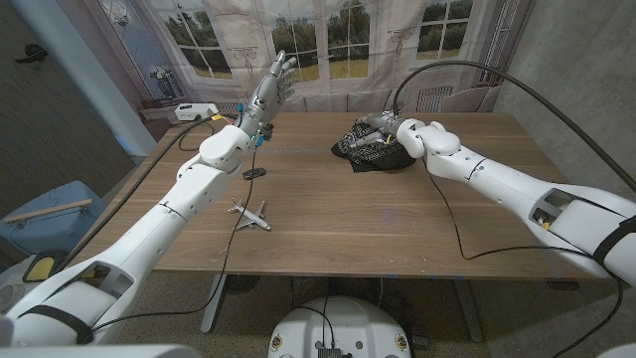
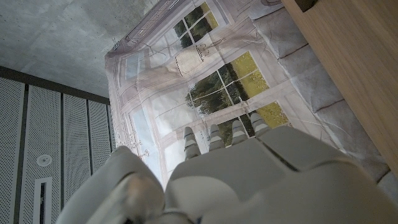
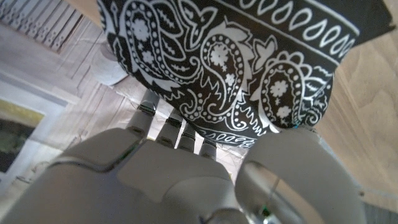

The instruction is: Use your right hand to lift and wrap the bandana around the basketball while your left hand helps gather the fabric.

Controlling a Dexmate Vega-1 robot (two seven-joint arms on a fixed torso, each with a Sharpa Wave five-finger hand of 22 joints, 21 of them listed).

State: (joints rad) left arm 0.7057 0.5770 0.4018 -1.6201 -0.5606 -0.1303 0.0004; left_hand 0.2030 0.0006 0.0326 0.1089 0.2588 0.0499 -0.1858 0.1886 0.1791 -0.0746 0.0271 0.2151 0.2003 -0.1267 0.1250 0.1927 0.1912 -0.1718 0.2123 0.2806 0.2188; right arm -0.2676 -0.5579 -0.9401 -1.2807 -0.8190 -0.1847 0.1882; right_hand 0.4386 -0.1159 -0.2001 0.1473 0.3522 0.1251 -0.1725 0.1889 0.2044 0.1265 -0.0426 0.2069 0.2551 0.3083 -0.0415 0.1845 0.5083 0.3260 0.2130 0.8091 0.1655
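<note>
Head view: the black paisley bandana [image 1: 373,147] lay bunched just beside the right hand [image 1: 390,127], whose grip I could not tell; its long axis ran across the wooden table [image 1: 348,214]. The left hand [image 1: 270,88] was raised, fingers spread.

Left wrist view: a printed window backdrop [image 2: 205,81] hung beyond the fingers [image 2: 214,138].

Right wrist view: patterned cloth bulged, touching the fingertips [image 3: 163,118].

A big brown wooden table [image 1: 328,214] holds a few things. A black cloth with white swirls [image 1: 373,149] sits bunched in a lump at about 1 o'clock from the table's middle. A little white toy plane [image 1: 249,213] lies at about 8 o'clock. A small black thing [image 1: 253,173] lies at about 10 o'clock, too small to tell what it is. A black cable [image 1: 449,214] runs across the wood at about 3 o'clock.
</note>
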